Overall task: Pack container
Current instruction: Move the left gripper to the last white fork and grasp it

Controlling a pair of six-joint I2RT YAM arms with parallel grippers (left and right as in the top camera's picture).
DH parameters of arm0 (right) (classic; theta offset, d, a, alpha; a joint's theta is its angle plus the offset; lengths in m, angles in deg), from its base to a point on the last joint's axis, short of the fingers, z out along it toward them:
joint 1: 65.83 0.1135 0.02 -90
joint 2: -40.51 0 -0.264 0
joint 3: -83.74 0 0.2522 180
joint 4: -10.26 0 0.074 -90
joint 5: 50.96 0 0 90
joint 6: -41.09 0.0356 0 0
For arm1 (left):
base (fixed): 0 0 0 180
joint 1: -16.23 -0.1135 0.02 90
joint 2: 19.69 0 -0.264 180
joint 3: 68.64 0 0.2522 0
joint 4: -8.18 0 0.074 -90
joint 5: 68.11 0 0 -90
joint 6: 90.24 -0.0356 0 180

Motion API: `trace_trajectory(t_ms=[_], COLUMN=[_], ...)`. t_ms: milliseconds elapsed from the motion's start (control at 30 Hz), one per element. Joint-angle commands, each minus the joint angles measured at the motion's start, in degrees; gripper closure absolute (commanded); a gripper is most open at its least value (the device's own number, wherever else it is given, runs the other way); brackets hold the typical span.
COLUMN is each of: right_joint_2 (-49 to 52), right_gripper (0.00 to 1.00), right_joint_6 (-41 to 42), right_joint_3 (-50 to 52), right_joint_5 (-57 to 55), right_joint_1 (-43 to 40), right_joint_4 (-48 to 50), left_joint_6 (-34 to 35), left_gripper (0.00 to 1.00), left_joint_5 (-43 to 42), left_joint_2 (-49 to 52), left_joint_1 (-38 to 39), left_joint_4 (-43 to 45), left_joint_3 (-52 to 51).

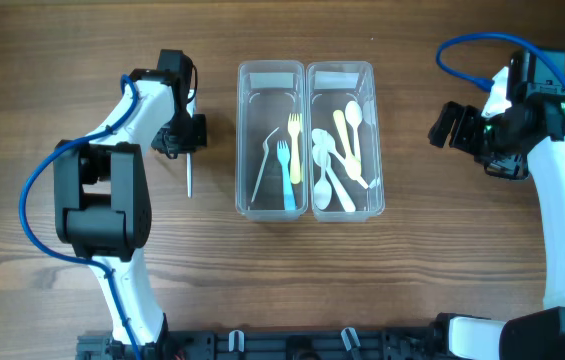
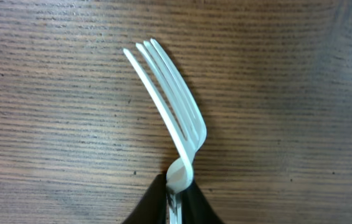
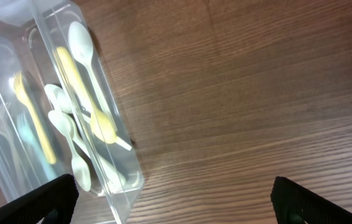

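Note:
Two clear plastic containers stand side by side at the table's middle. The left container (image 1: 247, 150) holds a yellow fork, a blue fork and a clear fork. The right container (image 1: 372, 140) holds several white and yellow spoons; it also shows in the right wrist view (image 3: 123, 158). My left gripper (image 1: 184, 140) is shut on the handle of a white fork (image 2: 172, 102), whose tines point away over bare wood, left of the containers. My right gripper (image 1: 452, 125) is open and empty, to the right of the containers.
Bare wooden table lies around the containers. A blue cable loops over each arm. The arm bases stand at the front edge.

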Motion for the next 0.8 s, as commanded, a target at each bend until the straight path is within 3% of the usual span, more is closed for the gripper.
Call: trace_trajectory(t_ms=[0, 100, 133, 200, 300, 433, 600, 667, 767], right_joint_2=[0.5, 0.5, 0.5, 0.5, 0.5, 0.5, 0.5, 0.5, 0.5], right_gripper=[0.00, 0.00, 0.00, 0.00, 0.00, 0.00, 0.00, 0.00, 0.00], right_joint_6=[-0.4, -0.4, -0.4, -0.4, -0.4, -0.4, -0.5, -0.4, -0.4], right_joint_3=[-0.1, -0.1, -0.1, -0.1, -0.1, -0.1, -0.1, -0.1, -0.1], right_joint_5=[0.7, 0.7, 0.7, 0.7, 0.7, 0.6, 0.7, 0.7, 0.7], right_joint_1=[-0.2, -0.2, -0.2, -0.2, -0.2, -0.2, -0.2, -0.2, -0.2], right_joint_4=[-0.6, -0.6, -0.7, -0.8, -1.2, -1.3, -1.3, -1.3, -1.6], left_joint_6=[-0.3, -0.4, -0.3, -0.3, -0.3, -0.3, -0.3, -0.3, -0.3], left_gripper=[0.96, 0.96, 0.90, 0.67, 0.55, 0.58, 0.78, 0.77, 0.67], left_joint_5=[0.1, 0.2, 0.2, 0.2, 0.1, 0.1, 0.1, 0.1, 0.1], left_joint_2=[0.7, 0.7, 0.7, 0.7, 0.8, 0.8, 0.8, 0.8, 1.1], left_joint_1=[0.2, 0.4, 0.4, 0.4, 0.4, 0.4, 0.4, 0.4, 0.4], left_joint_4=[-1.8, -2.8, -2.8, -2.8, -2.3, -1.4, -1.8, -2.0, -1.7], left_joint_3=[-0.3, -0.3, -0.3, -0.3, -0.3, -0.3, -0.3, -0.3, -0.3])
